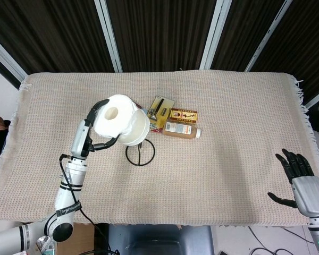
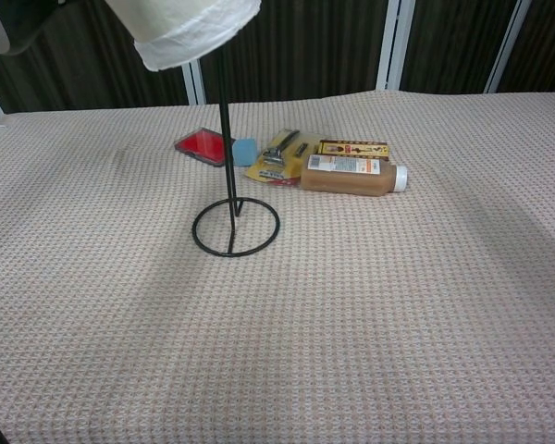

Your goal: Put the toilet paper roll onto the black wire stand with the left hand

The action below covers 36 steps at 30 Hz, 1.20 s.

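Now the left hand point(image 1: 98, 125) grips the white toilet paper roll point(image 1: 121, 126), held in the air above the black wire stand point(image 1: 140, 151), at the top of its upright rod. Stand's ring base sits on the beige woven tablecloth point(image 1: 228, 122). Just behind it: red flat card point(image 2: 202, 145), razor pack point(image 2: 279, 153), brown bottle point(image 2: 351, 176) lying down. Right hand point(image 1: 302, 179) hovers at the near right edge, fingers spread, holding nothing.

Slim silver left arm point(image 1: 74, 164) with black cable and black-fingered left hand point(image 1: 95, 130); right hand point(image 1: 300, 183): black fingers, grey back.
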Each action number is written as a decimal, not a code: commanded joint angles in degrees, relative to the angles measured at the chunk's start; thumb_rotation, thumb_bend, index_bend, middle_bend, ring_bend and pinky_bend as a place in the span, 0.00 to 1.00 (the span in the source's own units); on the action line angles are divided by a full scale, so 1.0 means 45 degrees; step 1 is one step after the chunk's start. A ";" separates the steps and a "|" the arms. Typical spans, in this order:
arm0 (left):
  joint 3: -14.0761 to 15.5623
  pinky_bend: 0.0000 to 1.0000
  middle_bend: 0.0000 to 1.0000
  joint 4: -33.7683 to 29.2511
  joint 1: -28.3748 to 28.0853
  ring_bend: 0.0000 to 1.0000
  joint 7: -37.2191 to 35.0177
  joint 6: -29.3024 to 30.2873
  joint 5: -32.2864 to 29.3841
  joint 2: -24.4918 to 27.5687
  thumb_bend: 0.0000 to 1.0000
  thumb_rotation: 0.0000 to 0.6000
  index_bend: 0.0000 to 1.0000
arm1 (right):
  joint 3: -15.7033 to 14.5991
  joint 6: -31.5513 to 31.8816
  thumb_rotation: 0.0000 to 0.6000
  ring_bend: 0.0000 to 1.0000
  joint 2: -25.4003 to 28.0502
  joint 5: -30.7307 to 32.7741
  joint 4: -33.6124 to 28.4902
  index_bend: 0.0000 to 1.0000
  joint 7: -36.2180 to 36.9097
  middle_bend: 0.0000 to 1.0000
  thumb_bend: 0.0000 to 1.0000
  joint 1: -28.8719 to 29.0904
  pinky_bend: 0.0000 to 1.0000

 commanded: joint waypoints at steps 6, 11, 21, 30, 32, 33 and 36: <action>0.0059 1.00 0.81 0.0013 -0.0239 0.80 0.0577 -0.0147 -0.0146 -0.0119 0.76 1.00 0.68 | -0.0008 0.0026 1.00 0.00 0.0016 -0.0019 -0.0015 0.00 0.0012 0.00 0.06 -0.0012 0.00; 0.0162 1.00 0.81 -0.0093 -0.0289 0.80 0.0861 -0.0386 -0.0311 0.0020 0.76 1.00 0.68 | 0.0015 0.0074 1.00 0.00 0.0036 0.0001 -0.0013 0.00 0.0072 0.00 0.07 -0.0030 0.00; 0.0719 0.68 0.52 0.0541 -0.0446 0.48 0.2228 -0.0015 0.0572 -0.0115 0.56 1.00 0.33 | 0.0021 0.0009 1.00 0.00 0.0037 0.0056 -0.0031 0.00 0.0035 0.00 0.06 -0.0017 0.00; 0.0971 0.05 0.07 0.0572 -0.0571 0.00 0.2660 -0.0321 0.0711 0.0108 0.41 1.00 0.00 | 0.0026 0.0006 1.00 0.00 0.0036 0.0078 -0.0055 0.00 -0.0009 0.00 0.06 -0.0026 0.00; 0.0965 0.03 0.02 0.0464 -0.0550 0.00 0.2644 -0.0359 0.0612 0.0174 0.39 1.00 0.00 | 0.0026 0.0017 1.00 0.00 0.0046 0.0072 -0.0063 0.00 -0.0004 0.00 0.06 -0.0030 0.00; 0.0942 0.03 0.01 0.0414 -0.0548 0.00 0.2659 -0.0388 0.0520 0.0193 0.38 1.00 0.00 | 0.0025 0.0019 1.00 0.00 0.0049 0.0071 -0.0064 0.00 -0.0001 0.00 0.06 -0.0032 0.00; 0.0884 0.02 0.00 0.0250 -0.0540 0.00 0.2818 -0.0434 0.0263 0.0254 0.37 1.00 0.00 | 0.0020 0.0031 1.00 0.00 0.0056 0.0057 -0.0064 0.00 0.0003 0.00 0.07 -0.0038 0.00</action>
